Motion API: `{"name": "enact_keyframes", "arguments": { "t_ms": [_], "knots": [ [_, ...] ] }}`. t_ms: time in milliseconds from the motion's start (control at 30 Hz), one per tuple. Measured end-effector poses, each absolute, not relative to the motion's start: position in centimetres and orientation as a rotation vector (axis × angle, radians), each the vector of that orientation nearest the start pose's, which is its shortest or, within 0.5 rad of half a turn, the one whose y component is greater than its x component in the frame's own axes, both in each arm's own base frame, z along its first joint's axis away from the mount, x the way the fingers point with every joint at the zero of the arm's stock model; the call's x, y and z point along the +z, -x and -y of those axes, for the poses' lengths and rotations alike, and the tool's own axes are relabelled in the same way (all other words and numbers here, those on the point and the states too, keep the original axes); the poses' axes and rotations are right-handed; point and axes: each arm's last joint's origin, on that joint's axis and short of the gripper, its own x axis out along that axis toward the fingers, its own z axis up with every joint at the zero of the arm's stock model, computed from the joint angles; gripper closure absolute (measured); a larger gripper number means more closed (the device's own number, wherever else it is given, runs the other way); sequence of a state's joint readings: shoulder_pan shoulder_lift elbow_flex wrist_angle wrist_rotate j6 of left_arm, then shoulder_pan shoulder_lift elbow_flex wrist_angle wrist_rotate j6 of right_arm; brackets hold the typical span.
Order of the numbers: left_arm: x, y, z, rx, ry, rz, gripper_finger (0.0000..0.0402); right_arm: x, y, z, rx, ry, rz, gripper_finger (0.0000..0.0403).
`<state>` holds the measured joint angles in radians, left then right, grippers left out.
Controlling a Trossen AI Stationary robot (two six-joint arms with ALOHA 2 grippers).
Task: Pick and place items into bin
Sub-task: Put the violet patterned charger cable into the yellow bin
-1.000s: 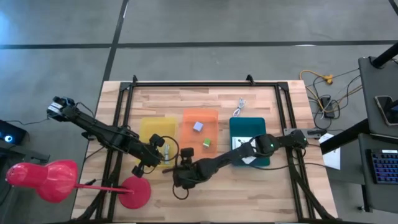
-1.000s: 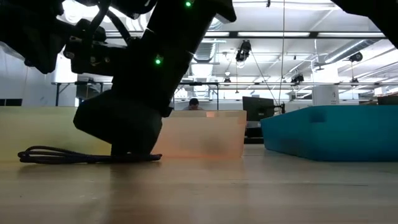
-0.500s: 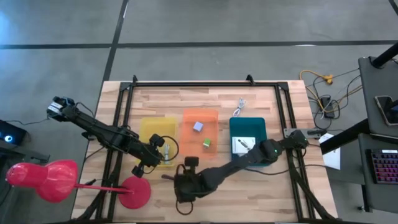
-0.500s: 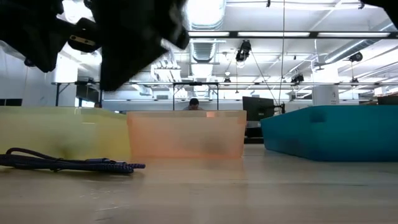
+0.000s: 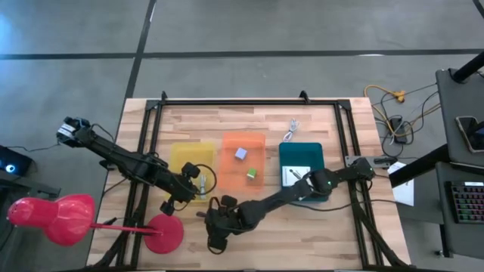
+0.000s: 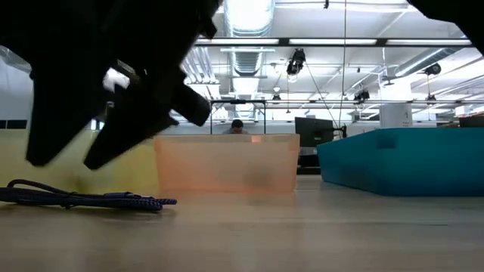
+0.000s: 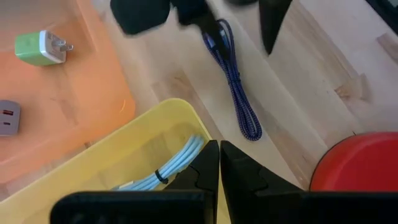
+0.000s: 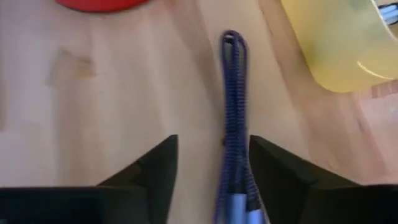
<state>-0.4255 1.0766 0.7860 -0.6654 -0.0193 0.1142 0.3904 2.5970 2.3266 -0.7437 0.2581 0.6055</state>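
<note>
The right pincer [image 5: 214, 236] sits low over the near part of the wooden worktop [image 5: 302, 238], just in front of the yellow bin [image 5: 180, 157]. In the right wrist view its fingers [image 8: 155, 168] stand apart, open, with the dark blue braided cable [image 8: 234, 118] lying between them on the wood. The fingers do not close on the cable. In the low view the cable [image 6: 83, 198] lies flat on the worktop, in front of the yellow bin and left of the orange bin [image 6: 225, 163].

The left pincer [image 5: 190, 187] is at the near edge of the yellow bin. In the left wrist view its fingers [image 7: 208, 171] are pressed together with nothing between them. Beneath them, inside the yellow bin, lies a bundled pale blue cable [image 7: 174, 167].

The orange bin holds a green cube [image 5: 250, 174] and a lavender cube [image 5: 240, 153], apart from each other. The teal bin [image 5: 306, 151], right of the orange one, holds white printed cards [image 5: 293, 175]. A white cable [image 5: 291, 130] lies on the worktop just beyond the teal bin. A red disc [image 5: 163, 233] rests on the near left of the worktop, near the blue cable.
</note>
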Motion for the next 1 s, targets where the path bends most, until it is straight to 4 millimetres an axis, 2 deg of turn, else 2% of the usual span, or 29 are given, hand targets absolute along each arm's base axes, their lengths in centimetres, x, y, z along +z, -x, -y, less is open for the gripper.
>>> {"name": "enact_keyframes", "arguments": {
  "t_ms": [200,333,433,600,833,900,1000],
  "knots": [
    [24.7,-18.3,8.2,-0.428,-0.312,-0.902,0.0402,14.0,-51.3,-19.5,-0.154,-0.197,-0.98,0.017],
    [24.9,-18.1,8.2,-0.428,-0.309,-0.89,0.0402,12.5,-51.8,-19.2,-0.115,-0.227,-0.995,0.0162],
    [25.0,-18.1,8.1,-0.429,-0.309,-0.887,0.0402,12.3,-52.0,-19.0,-0.093,-0.279,-1.0,0.0168],
    [25.0,-18.0,8.1,-0.429,-0.309,-0.885,0.0402,12.0,-51.9,-18.9,-0.1,-0.274,-1.017,0.0222],
    [25.3,-18.0,8.1,-0.432,-0.312,-0.872,0.0402,11.4,-51.3,-18.5,-0.179,-0.217,-1.058,0.0366],
    [25.8,-18.0,8.1,-0.432,-0.309,-0.855,0.0402,11.4,-51.1,-18.5,-0.197,-0.215,-1.072,0.0382],
    [26.4,-18.0,8.1,-0.432,-0.304,-0.832,0.0402,12.3,-51.0,-18.4,-0.227,-0.345,-1.085,0.0388]
  ]
}}
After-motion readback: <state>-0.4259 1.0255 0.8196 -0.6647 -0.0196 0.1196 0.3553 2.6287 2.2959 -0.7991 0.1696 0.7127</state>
